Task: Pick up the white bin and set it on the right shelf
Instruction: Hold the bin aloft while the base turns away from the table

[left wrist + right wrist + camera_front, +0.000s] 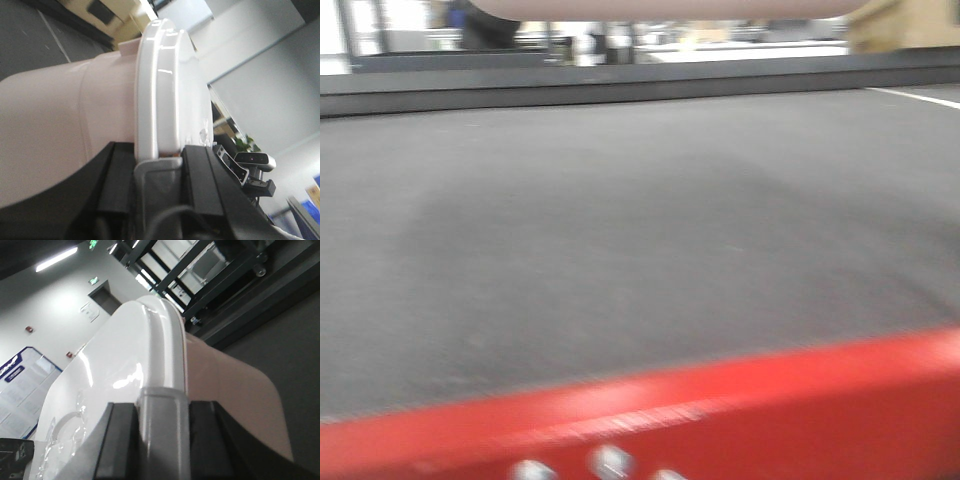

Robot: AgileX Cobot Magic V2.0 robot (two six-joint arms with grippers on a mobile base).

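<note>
White bin (660,8) a blurred sliver at the top edge; perhaps lettering (632,422) on the red bar (820,395).

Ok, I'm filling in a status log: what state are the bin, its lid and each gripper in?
white bin: held between both grippers, off the floor.
lid: on, closed.
left gripper: shut on white bin, at a grey handle.
right gripper: shut on white bin, at the opposite handle.
</note>
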